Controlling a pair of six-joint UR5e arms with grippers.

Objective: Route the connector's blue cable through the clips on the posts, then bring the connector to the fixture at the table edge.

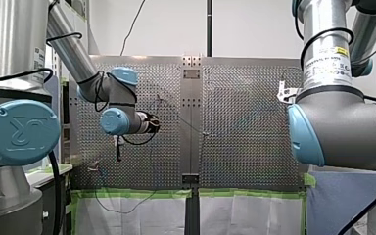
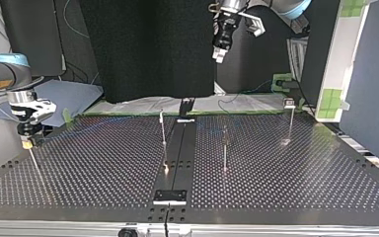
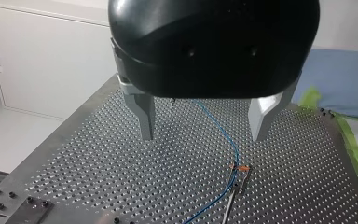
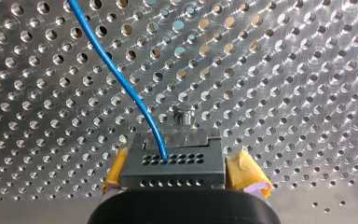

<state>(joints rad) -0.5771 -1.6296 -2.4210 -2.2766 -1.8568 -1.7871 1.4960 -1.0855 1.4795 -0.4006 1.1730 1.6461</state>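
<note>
- right end effector [image 4: 182,159]: yellow pads [image 4: 249,175] clenched on the connector [image 4: 172,171], one pad each side. blue cable [image 4: 116,70] leaves the connector's face and runs ahead over the counter [image 4: 307,70].
- top view: that end effector sits low by the counter's left edge, well apart from the posts [image 2: 224,143] mid-counter.
- left end effector [image 3: 204,134]: metal fingers [image 3: 145,121] spread, nothing btwn them. it hangs high over the counter. the cable lies well below it and meets a clip [image 3: 240,168] on one post.
- risk 1: if you pull away from the posts w/ the cable taut, it'll likely pop out of the clip or lean on a post.
- risk 2: grip is on the connector's sides only, so a tug on the cable could twist it in the pads or slip it out.
- risk 3: left end effector is too far up to steady the cable, so slack could snag on a post as you move.
- can't tell how many clips are threaded; cable's too thin in the top view, so check before you commit.
</note>
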